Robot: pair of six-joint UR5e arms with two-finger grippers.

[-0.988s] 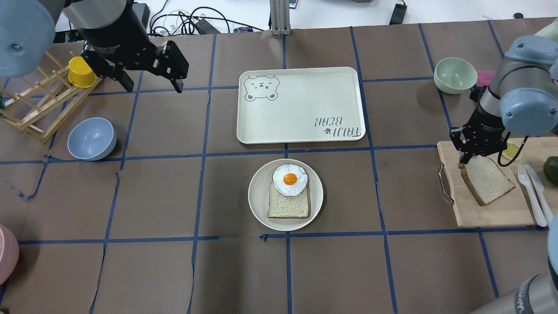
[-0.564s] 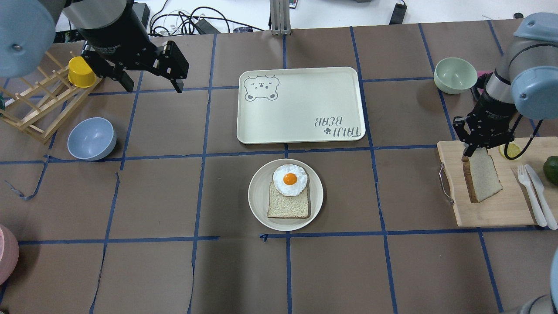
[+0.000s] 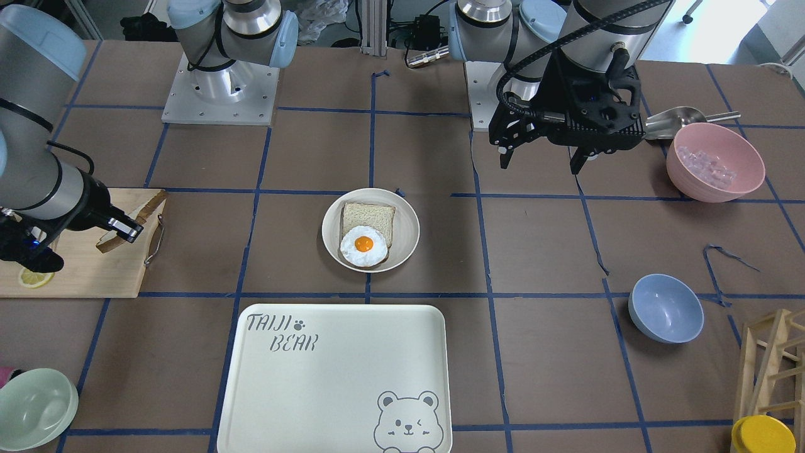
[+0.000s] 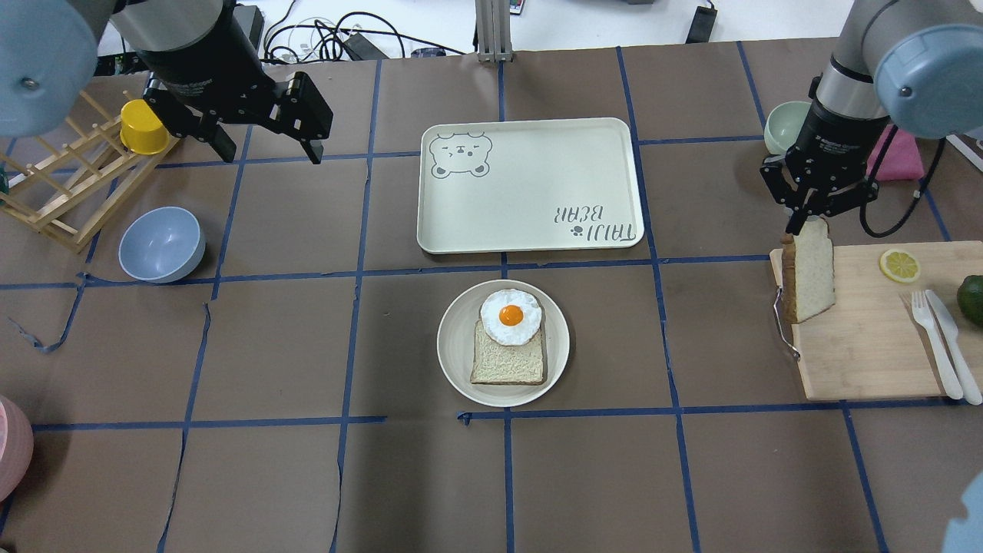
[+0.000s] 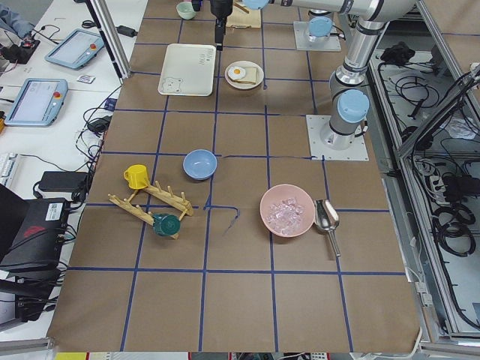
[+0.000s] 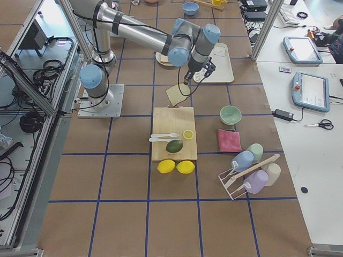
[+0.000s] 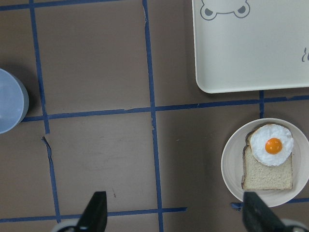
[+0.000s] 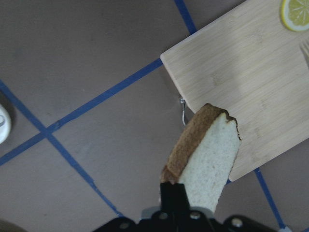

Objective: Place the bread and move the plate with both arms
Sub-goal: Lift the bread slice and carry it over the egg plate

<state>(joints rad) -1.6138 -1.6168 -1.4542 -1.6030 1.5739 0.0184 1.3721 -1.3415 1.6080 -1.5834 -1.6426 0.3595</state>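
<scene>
We find the right black two-finger gripper [image 4: 810, 221] clamped on the top edge of the dark-crusted slice of sandwich bread [image 4: 811, 275]. The slice hangs on edge above the plate-side end of the wooden cutting board [image 4: 868, 353], well apart from the round cream-white plate [image 4: 455, 361]. That plate sits near the rectangular cream bear-printed tray [image 4: 530, 192] and carries a paler square bread slice [image 4: 508, 367] topped by a fried egg [image 4: 511, 315], while the left black two-finger gripper [image 4: 270, 153] hangs spread wide and empty beside the tray's far corner.
</scene>
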